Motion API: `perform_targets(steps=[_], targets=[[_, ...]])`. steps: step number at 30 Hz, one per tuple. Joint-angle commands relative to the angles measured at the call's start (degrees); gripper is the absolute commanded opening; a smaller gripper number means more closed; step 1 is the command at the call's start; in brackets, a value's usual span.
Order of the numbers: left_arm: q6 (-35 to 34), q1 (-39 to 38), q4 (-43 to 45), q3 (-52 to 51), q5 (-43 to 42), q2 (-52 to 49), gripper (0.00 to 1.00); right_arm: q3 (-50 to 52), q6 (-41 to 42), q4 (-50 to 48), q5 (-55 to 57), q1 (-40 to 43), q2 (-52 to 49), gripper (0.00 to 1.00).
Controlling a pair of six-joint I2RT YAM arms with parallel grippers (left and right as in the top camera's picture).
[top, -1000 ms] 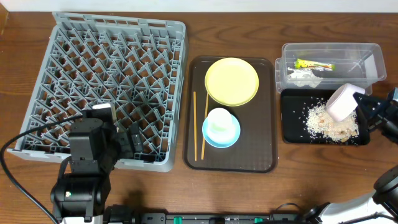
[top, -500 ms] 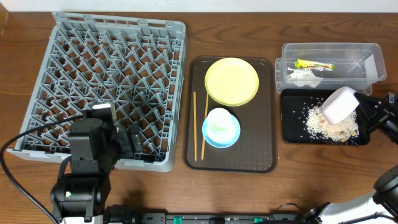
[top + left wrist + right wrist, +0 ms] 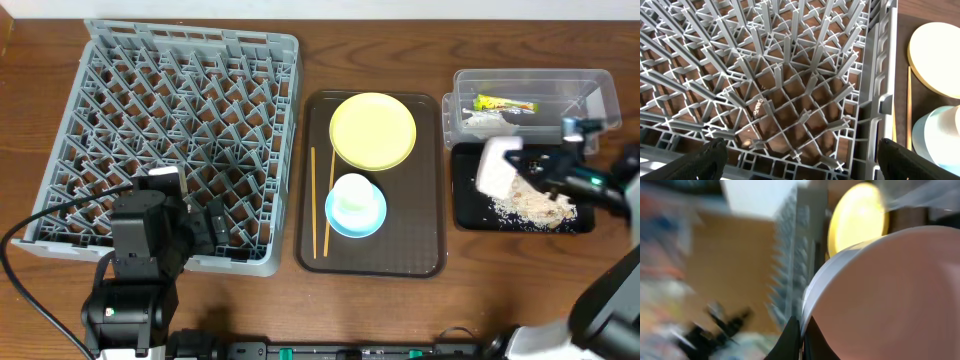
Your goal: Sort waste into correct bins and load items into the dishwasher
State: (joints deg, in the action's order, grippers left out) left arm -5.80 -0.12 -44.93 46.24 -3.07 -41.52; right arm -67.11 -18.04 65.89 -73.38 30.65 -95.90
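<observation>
Right gripper (image 3: 528, 168) is clamped on the rim of the white bowl (image 3: 496, 166); in the right wrist view, blurry as heck btw, a dark finger (image 3: 794, 337) sits right on the bowl's edge and the bowl fills most of the shot; from overhead the bowl is up in the air, tipped on its side over the left part of the black tray (image 3: 466, 215); rice scraps (image 3: 535, 205) are piled in that tray, mostly middle to right; clear tub (image 3: 460, 85) sits just behind it w/ the snack wrapper (image 3: 505, 103) and the tissue (image 3: 485, 122) inside; the brown tray (image 3: 410, 230) in the middle of the table (image 3: 400, 40) has the yellow plate (image 3: 372, 131) at its far end, the chopsticks (image 3: 313, 205) lying lengthwise along its left side, and the blue bowl (image 3: 345, 225) nearer the front w/ the white cup (image 3: 355, 198) sitting in it; grey dish rack (image 3: 170, 130) is on the left, nothing loaded afaict; left gripper (image 3: 203, 228) hangs over the rack's front edge, jaws spread wide w/ nothing between them; wrist cam shows its fingertips (image 3: 710, 157) far apart above the pegs.
</observation>
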Motion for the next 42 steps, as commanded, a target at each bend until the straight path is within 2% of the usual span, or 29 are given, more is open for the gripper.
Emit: perform_targets(steps=[1,7,9,12,16,21,30,32,33,36,39,40,42], targets=[[-0.26,-0.22,-0.02,1.09,-0.37,0.11,0.96,-2.99,-5.16,-3.56,13.77,-10.08,7.69,0.01],[-0.26,-0.22,-0.02,1.09,-0.37,0.11,0.96,-3.34,3.15,-21.09,30.29,-28.46,11.58,0.01],[-0.26,-0.22,-0.02,1.09,-0.37,0.09,0.96,-3.32,3.23,-26.67,34.6,-33.68,11.21,0.01],[-0.26,-0.22,-0.02,1.09,-0.37,0.11,0.96,-3.32,3.21,-36.46,47.32,-43.39,9.35,0.01],[-0.26,-0.22,-0.02,1.09,-0.37,0.09,0.96,-3.32,3.17,-43.06,59.3,-51.25,5.51,0.01],[-0.26,-0.22,-0.02,1.09,-0.37,0.09,0.96,-3.32,3.21,-46.84,62.03,-55.93,-1.49,0.01],[-0.26,-0.22,-0.04,1.09,-0.37,0.09,0.96,-3.32,3.32,-52.63,61.99,-56.61,-13.03,0.01],[-0.26,-0.22,-0.04,1.09,-0.37,0.09,0.96,-3.34,4.28,-52.96,61.99,-56.61,-13.03,0.08],[-0.26,-0.22,-0.04,1.09,-0.37,0.09,0.96,-3.34,4.72,-53.07,61.96,-56.61,-12.68,0.16],[-0.26,-0.22,-0.04,1.09,-0.37,0.09,0.96,-3.37,6.16,-52.83,61.57,-56.61,-11.15,0.55],[-0.26,-0.22,-0.04,1.09,-0.37,0.09,0.96,-3.39,6.34,-51.54,60.63,-56.61,-8.17,0.76],[-0.26,-0.22,-0.04,1.09,-0.37,0.09,0.96,-3.39,6.51,-50.84,60.59,-56.61,-6.67,0.82],[-0.26,-0.22,-0.04,1.09,-0.37,0.09,0.96,-3.39,6.49,-48.87,60.48,-56.54,-3.15,0.83]])
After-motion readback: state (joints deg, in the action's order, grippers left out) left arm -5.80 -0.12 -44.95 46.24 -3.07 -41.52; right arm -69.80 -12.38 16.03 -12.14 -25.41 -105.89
